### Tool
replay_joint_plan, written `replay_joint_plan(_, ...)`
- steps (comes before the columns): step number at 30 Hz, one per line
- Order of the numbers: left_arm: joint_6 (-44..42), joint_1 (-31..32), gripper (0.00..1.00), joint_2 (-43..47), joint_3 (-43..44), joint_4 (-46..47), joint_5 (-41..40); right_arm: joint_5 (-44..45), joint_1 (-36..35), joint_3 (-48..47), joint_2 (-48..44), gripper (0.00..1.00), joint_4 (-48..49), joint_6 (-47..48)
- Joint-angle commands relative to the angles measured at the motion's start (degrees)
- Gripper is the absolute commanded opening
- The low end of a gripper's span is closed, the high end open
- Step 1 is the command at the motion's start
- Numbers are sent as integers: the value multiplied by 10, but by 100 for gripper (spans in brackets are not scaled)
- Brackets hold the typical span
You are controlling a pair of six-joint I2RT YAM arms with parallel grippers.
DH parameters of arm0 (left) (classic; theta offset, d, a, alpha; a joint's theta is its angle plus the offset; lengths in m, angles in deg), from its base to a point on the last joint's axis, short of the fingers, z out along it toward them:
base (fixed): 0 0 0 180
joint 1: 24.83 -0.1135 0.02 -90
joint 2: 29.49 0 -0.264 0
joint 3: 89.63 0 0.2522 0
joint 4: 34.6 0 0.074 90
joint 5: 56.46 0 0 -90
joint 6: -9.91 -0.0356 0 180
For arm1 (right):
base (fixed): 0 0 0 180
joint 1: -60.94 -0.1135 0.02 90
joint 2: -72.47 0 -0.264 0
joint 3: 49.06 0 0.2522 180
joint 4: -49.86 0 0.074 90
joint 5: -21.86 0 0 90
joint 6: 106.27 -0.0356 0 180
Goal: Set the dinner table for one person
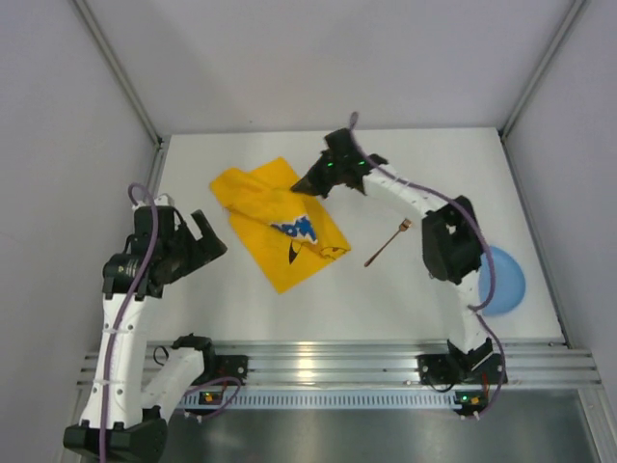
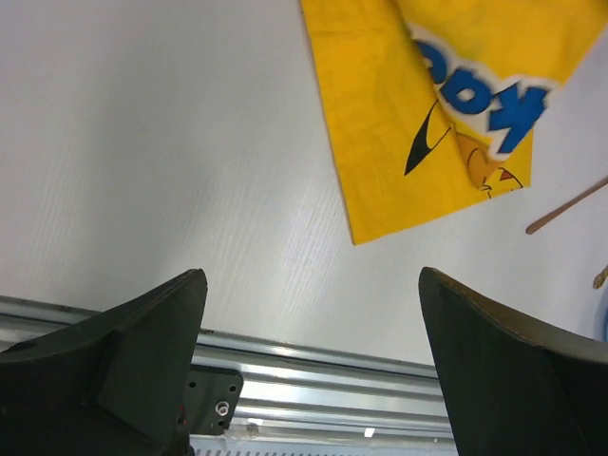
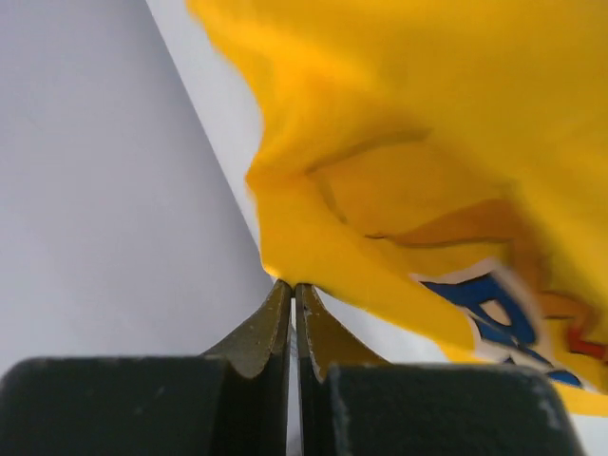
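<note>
Fold of yellow mat (image 1: 280,227) pinched in right gripper (image 3: 293,285), left gripper (image 2: 312,274) spread idle; best drawn low and slow to flatten

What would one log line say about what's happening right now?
right gripper shut on yellow cloth mat | left gripper open over dinner table | fork and blue dish lying right of mat

The right arm (image 1: 451,241) hides part of the blue plate (image 1: 509,280).
</note>
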Motion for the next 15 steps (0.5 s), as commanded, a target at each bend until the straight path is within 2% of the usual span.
replay_joint_plan(1,-6,2,98,-25,-21,63,73,25,150,139,-142,0,130,-51)
replay_joint_plan(3,-5,10,98,-51,-46,112,109,41,195,215,-197,0,137,-47)
replay_joint_plan(4,-2,37,98,-93,-77,124,113,46,231,235,-212,0,133,-40)
replay_joint_plan(6,15,88,98,-144,-89,141,82,52,261,293,-249,0,130,-33)
replay_joint_plan(7,22,150,98,-189,-84,145,48,52,281,308,-258,0,124,-29)
replay_joint_plan(10,60,228,98,-271,-59,165,12,44,296,343,-276,0,116,-6)
replay_joint_plan(15,88,233,99,-354,-65,224,47,6,293,351,-250,0,106,15)
